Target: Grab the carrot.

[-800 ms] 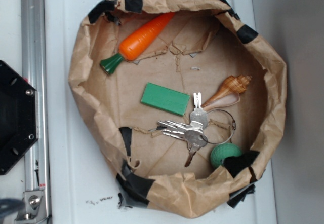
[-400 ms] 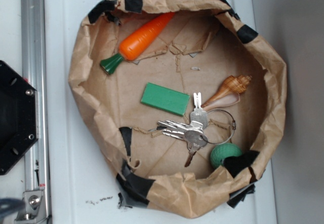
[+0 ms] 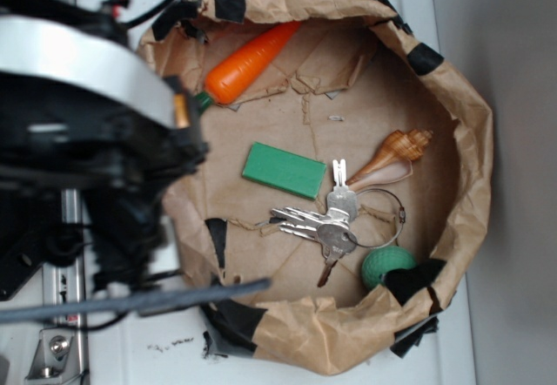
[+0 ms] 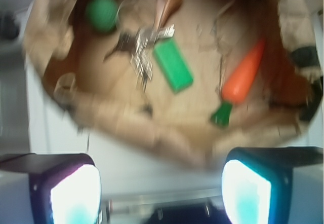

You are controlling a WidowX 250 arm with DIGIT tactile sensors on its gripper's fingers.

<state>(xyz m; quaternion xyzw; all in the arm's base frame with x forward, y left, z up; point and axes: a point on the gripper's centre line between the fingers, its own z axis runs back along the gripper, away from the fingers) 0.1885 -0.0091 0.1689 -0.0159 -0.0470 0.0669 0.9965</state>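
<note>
We can read no text, label, brand, number or sign anywhere, in the exterior view or in the blurred wrist view

Blurred arm (image 3: 96,141) seemingly hides the carrot (image 3: 251,63) stem.

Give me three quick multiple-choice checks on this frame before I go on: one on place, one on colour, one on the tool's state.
1. Where does the carrot lie in the paper bowl?
A. against the rim, apart from the other things
B. on the keys
C. outside the bowl

2. What colour is the flat block?
A. red
B. green
C. blue

3. How is the tool?
A. shut on the carrot
B. shut on the keys
C. open, holding nothing

Key: 1 A, it lies alone by the rim; 2 B, plainly green; 3 C, the wrist view shows both fingers wide apart, short of the bowl.
</note>
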